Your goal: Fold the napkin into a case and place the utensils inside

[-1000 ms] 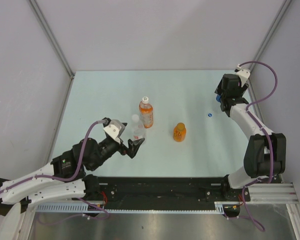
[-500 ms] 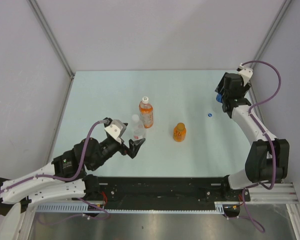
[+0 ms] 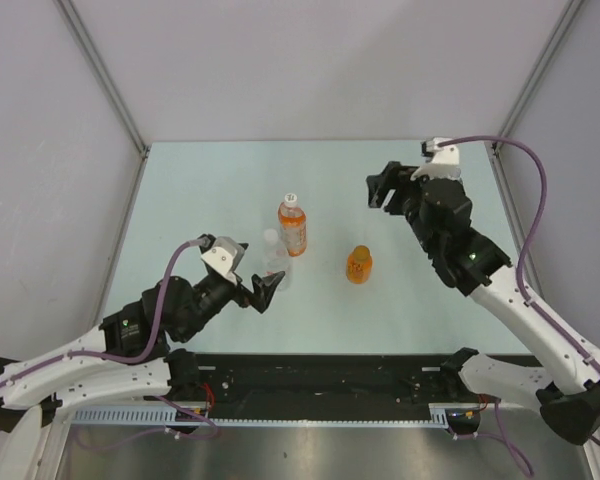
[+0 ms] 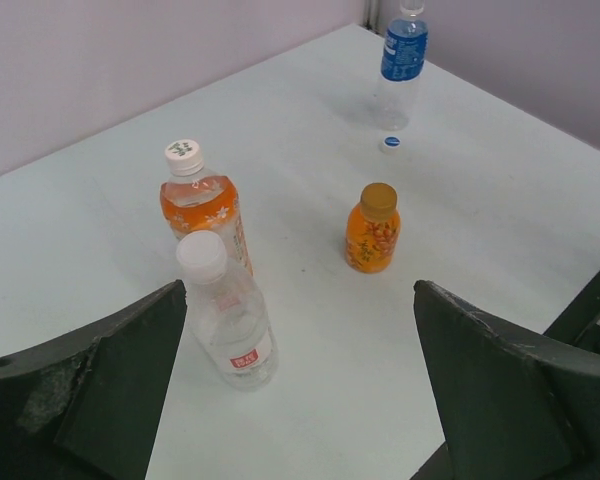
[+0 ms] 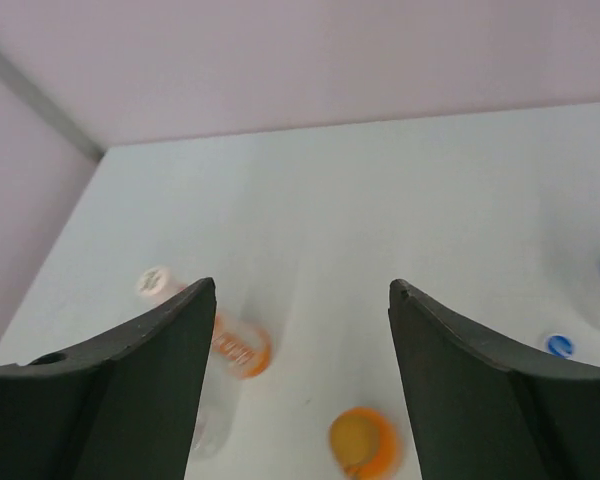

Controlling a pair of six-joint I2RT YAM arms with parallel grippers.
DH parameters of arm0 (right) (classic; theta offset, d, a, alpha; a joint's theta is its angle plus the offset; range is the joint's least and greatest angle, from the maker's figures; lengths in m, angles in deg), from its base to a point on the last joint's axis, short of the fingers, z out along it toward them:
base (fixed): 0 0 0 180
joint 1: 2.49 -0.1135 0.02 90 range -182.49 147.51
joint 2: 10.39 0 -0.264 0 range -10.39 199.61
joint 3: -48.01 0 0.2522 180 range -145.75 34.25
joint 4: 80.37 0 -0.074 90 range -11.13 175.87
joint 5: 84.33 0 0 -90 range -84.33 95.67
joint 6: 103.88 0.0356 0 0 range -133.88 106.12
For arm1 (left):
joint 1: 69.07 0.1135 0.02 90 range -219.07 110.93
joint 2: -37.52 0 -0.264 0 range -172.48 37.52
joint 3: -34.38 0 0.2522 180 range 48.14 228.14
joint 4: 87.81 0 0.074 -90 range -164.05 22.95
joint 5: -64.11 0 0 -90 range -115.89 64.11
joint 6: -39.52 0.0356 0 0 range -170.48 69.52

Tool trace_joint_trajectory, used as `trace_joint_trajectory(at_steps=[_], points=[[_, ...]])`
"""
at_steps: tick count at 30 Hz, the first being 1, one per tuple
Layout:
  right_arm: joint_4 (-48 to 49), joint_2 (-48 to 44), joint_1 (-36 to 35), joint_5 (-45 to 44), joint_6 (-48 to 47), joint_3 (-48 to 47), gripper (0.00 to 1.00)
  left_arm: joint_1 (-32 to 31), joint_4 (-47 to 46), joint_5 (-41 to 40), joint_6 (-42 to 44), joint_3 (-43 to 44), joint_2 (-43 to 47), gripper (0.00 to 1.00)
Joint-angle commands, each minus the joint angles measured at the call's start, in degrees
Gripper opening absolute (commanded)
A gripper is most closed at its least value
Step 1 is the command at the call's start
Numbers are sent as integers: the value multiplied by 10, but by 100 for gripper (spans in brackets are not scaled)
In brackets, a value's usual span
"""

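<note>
Surface point(image 3: 200, 190): pale blue-green, flat, walled by grey panels on the left, far and right sides.

Tall clear plastic bottle of orange drink, white cap point(image 3: 293, 225): upright, near the middle of the surface.

Clear plastic bottle, white cap, small red label point(image 3: 274, 256): upright, just near and left of the tall orange one, almost touching it.

Short orange bottle, brown-gold cap point(image 3: 358, 265): upright, to the right of those two, apart from both.

Clear bottle with blue label point(image 4: 402, 60): upright, far right, seen from the left wrist.

Small blue and white cap point(image 4: 390, 143): loose on the surface, just near of the blue-labelled bottle.

Left claw point(image 3: 265, 290): spread fully wide, holding nothing, raised above the surface beside the clear bottle on its near side.

Right claw point(image 3: 378, 190): fingers well apart, nothing between them, raised above the surface, far of the short orange bottle.

Napkin and utensils: no view shows them, so I cannot tell where they are.
</note>
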Motion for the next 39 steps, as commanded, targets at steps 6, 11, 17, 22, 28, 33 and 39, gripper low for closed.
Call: trace_joint_trajectory(at_steps=[6,11,17,22,28,33,39], points=[[-22,38,-157,-24,0,92,77,30,9,-63,-76,11,-17,100],[-6,41,-113,15,35,141,80,36,0,-38,-94,-4,0,100],[12,57,-89,1,18,173,81,36,-7,-16,-96,-6,-19,100],[24,93,-74,30,25,183,80,35,-10,-3,-102,-4,-47,100],[44,133,-70,53,38,185,80,36,-21,6,-101,-4,-53,100],[45,149,-69,53,47,184,72,36,-18,6,-96,-4,-49,100],[37,141,-69,53,54,185,44,36,-22,9,-94,-11,-45,100]])
